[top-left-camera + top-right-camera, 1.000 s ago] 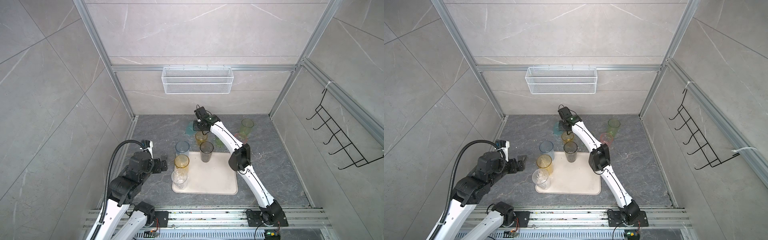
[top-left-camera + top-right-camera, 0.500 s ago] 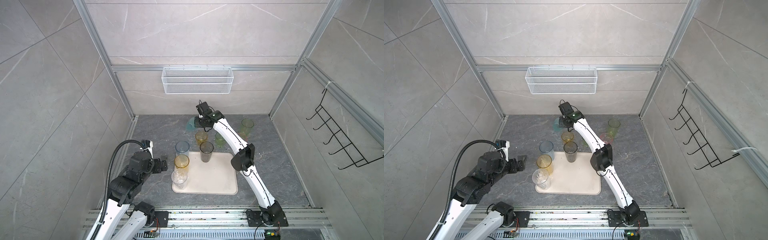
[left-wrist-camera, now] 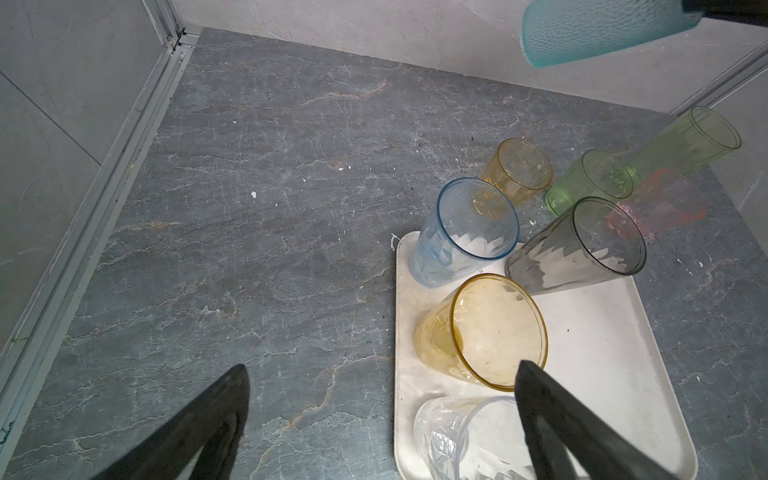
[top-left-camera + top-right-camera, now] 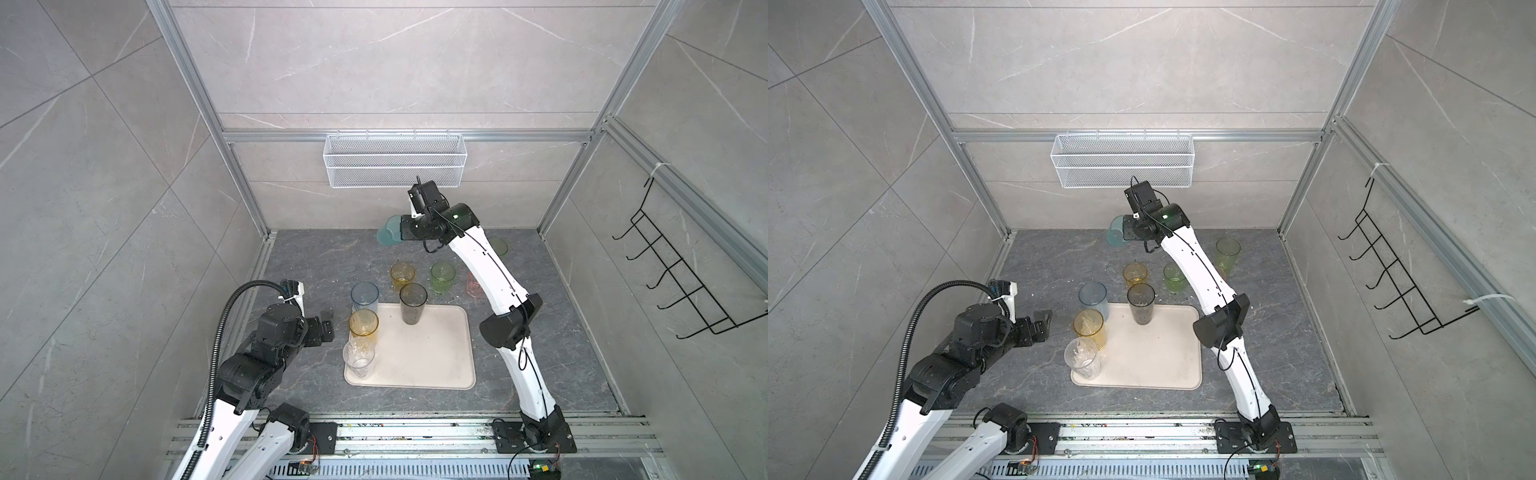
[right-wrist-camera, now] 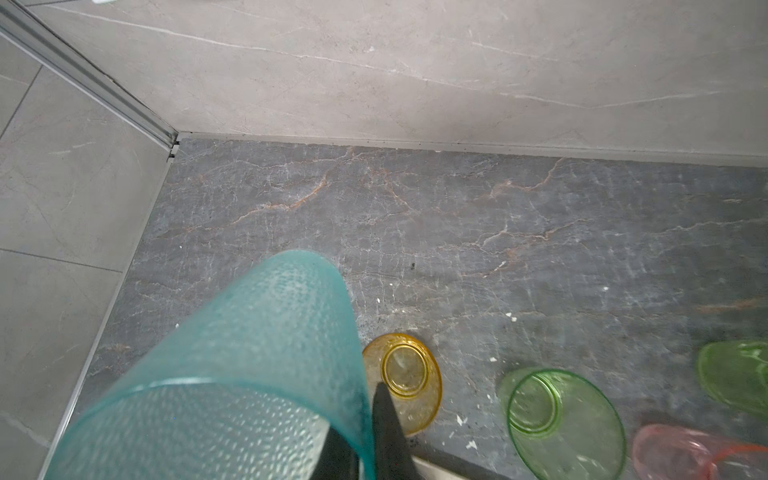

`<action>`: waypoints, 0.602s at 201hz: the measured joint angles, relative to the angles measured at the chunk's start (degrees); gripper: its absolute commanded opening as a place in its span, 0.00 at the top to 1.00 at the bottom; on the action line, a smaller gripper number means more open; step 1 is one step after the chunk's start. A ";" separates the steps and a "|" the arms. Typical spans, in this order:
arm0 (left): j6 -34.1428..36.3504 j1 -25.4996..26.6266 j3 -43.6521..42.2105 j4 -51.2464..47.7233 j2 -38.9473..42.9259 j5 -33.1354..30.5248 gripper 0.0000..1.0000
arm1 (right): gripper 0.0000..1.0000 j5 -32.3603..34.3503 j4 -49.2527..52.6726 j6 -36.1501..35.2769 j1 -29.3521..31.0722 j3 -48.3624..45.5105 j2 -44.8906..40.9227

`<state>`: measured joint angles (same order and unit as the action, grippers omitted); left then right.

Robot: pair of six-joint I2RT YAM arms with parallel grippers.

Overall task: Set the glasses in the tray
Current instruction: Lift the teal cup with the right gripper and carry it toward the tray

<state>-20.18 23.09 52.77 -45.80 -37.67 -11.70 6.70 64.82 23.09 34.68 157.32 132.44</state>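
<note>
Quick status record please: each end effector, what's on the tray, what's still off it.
Right end effector: shut on teal tumbler, held in the air, tilted
Left end effector: open, empty, left of tray
On tray: grey tumbler, tall amber tumbler, clear tumbler, blue tumbler at corner
Off tray: short amber tumbler, short green tumbler, pink tumbler, tall green tumbler

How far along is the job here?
Done: clear, tall amber and grey glasses stand on the tray; the blue one seems on its far corner. In hand: right gripper holds the teal glass aloft. Remaining: short amber, short green, tall green, pink, on the table.
</note>
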 measured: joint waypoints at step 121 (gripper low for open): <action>-0.59 0.00 0.00 0.00 0.85 0.09 0.00 | 1.00 5.42 4.90 -0.85 0.24 -33.33 -30.23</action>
<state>-20.78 23.09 52.77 -45.80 -36.82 -11.62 12.12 69.71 22.24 34.92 123.98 102.21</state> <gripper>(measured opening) 0.997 0.073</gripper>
